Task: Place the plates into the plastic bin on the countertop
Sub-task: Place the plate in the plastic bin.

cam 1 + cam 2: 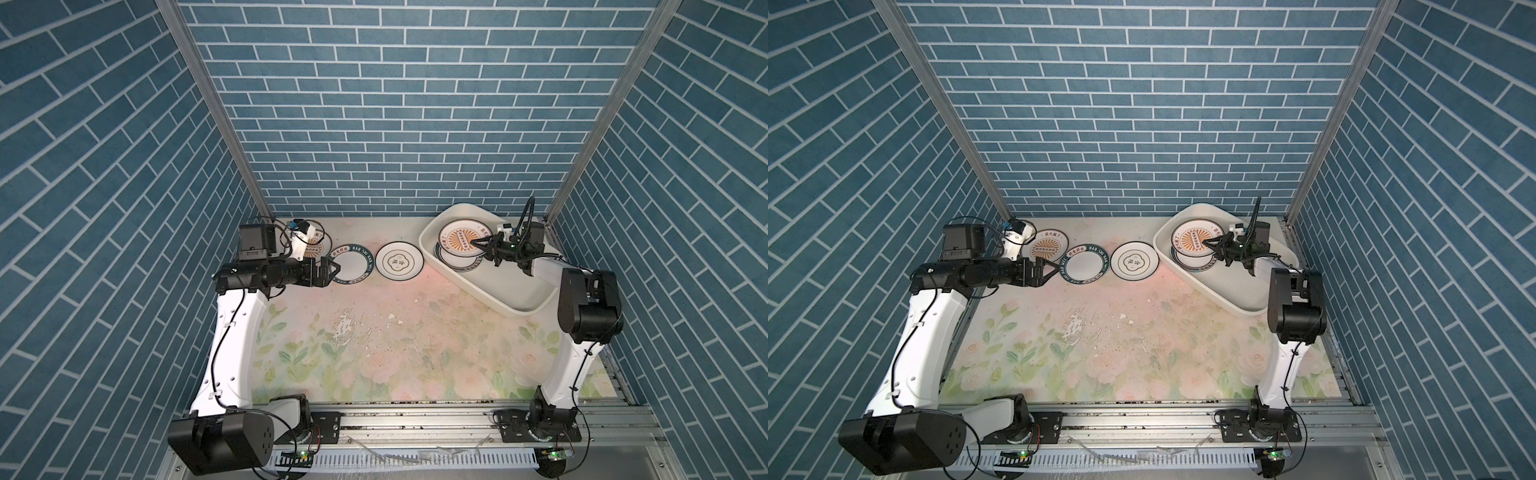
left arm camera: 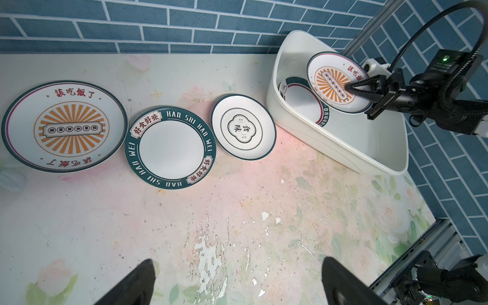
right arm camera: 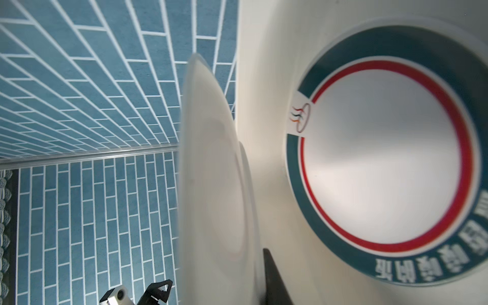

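My right gripper [image 1: 478, 244] [image 1: 1210, 243] is shut on the rim of an orange sunburst plate [image 1: 455, 243] [image 2: 330, 79], holding it tilted inside the plastic bin [image 1: 519, 309] [image 2: 330, 142]. Under it a green-ring plate [image 1: 457, 267] [image 3: 383, 171] lies on the bin floor. In the right wrist view the held plate [image 3: 211, 184] is edge-on beside one dark finger [image 3: 272, 277]. Three plates lie in a row on the countertop [image 1: 374, 332]: sunburst [image 2: 66, 126], lettered green rim [image 2: 171, 148], quatrefoil [image 2: 243, 126]. My left gripper [image 1: 332, 272] [image 2: 237, 261] hangs open by the lettered plate [image 1: 353, 266].
The bin sits angled in the far right corner against the blue brick wall. Worn, flaking patches [image 2: 208, 253] mark the middle of the floral countertop. A metal rail [image 1: 415, 419] carrying both arm bases runs along the near edge.
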Motion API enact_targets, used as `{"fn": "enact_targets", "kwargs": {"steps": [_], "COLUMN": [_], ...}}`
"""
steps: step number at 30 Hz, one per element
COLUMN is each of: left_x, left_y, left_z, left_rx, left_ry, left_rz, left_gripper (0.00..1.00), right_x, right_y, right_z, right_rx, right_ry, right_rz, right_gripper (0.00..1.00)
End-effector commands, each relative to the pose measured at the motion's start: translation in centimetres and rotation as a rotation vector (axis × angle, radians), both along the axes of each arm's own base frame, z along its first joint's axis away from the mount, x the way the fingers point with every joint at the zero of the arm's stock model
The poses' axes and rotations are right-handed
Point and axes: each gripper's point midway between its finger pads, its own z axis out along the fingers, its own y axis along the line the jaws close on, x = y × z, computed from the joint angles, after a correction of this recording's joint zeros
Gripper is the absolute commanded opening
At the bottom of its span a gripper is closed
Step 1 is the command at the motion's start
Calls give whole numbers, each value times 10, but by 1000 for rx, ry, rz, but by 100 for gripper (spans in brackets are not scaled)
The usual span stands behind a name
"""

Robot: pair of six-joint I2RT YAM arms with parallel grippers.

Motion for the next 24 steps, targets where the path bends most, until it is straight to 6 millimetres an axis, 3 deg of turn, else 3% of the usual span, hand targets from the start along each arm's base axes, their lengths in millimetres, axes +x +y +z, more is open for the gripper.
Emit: {"fn": "enact_targets", "kwargs": {"steps": [1, 14, 24], "left_x": [2, 4, 3], "left_y": [-1, -1, -1], "left_z": [7, 4, 2], "left_rx": [17, 19, 17], "left_ry": [-39, -51, -53], "left_rz": [-14, -17, -16], "left_gripper": [100, 100, 100], "right_x": [3, -11, -8], "right_y": [-4, -17, -22], "right_z": [-7, -53, -59], "right_rx": [-5, -197, -249], "right_ry": [-44, 79, 109], "right_rz": [25, 45, 38], "right_gripper": [16, 16, 20]}}
